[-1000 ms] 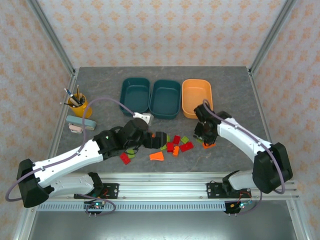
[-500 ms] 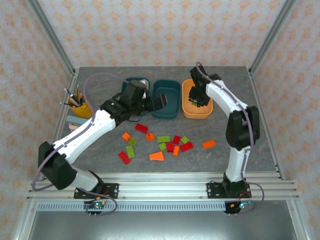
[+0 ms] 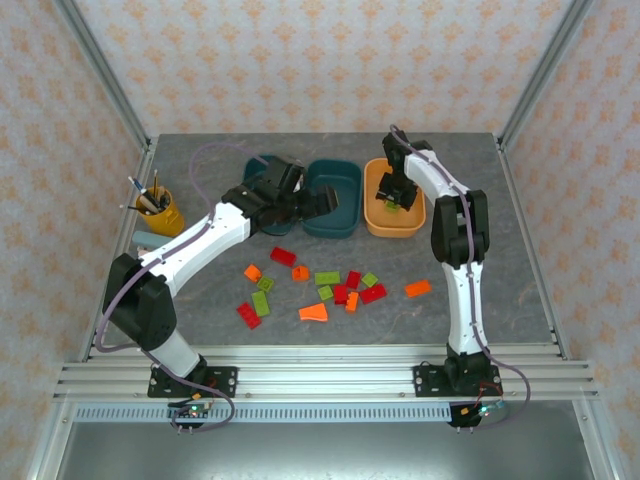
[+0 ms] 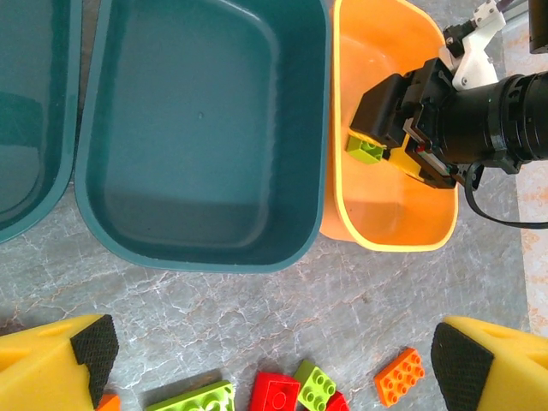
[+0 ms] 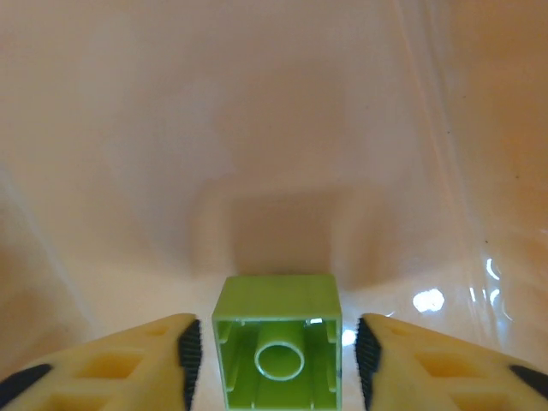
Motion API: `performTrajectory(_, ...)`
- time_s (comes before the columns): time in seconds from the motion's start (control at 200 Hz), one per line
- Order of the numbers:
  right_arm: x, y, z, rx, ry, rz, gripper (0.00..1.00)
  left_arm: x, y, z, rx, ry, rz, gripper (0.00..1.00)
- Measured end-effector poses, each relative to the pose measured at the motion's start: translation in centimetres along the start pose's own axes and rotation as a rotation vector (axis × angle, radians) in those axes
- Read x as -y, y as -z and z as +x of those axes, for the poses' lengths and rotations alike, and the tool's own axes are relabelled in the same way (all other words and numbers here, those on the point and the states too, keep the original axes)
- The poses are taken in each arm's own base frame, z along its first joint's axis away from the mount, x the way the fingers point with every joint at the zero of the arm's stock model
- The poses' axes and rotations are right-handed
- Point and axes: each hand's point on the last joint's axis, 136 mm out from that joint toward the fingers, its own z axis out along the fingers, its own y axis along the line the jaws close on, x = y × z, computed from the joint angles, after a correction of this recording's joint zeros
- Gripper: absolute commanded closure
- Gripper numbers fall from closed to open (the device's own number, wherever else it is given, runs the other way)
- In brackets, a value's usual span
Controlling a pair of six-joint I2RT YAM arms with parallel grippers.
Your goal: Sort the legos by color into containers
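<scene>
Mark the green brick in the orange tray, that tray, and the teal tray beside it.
green brick [image 5: 276, 351], right wrist view, hollow underside
orange tray [image 4: 381, 38], left wrist view, floor
teal tray [image 4: 201, 128], left wrist view, floor

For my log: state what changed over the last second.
Right gripper carried a green brick from the table into the orange tray and parted its jaws around it. Left gripper swung from the pile to over the teal trays, open throughout. Pile unmoved.
</scene>
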Motion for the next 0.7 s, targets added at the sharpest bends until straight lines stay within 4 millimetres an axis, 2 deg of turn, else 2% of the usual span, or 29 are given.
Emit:
performTrajectory(0.18,0.0,1.3,0.0,0.011,0.001,-0.011,0.42,0.1,0.0,0.1,-0.006,0.000,0.005,0.03)
performTrajectory(0.25,0.4,3.3,0.3,0.036,-0.003,-0.020,0.42,0.3,0.1,0.3,-0.014,-0.001,0.015,0.03)
performTrajectory(0.355,2.0,8.5,1.8,0.104,-0.032,-0.041,0.42,0.4,0.8,1.2,-0.026,-0.025,0.027,0.03)
performTrajectory(0.465,4.9,14.4,5.0,0.191,-0.103,-0.083,0.43,1.2,2.2,3.5,-0.052,-0.089,0.055,0.03)
performTrajectory(0.53,7.1,16.1,7.8,0.212,-0.155,-0.099,0.43,2.0,2.9,5.7,-0.080,-0.145,0.076,0.03)
performTrajectory(0.605,9.5,16.2,11.1,0.203,-0.221,-0.100,0.43,2.8,3.5,8.6,-0.122,-0.215,0.101,0.03)
performTrajectory(0.701,12.3,13.9,15.2,0.136,-0.306,-0.069,0.42,2.8,3.6,12.4,-0.186,-0.277,0.113,0.03)
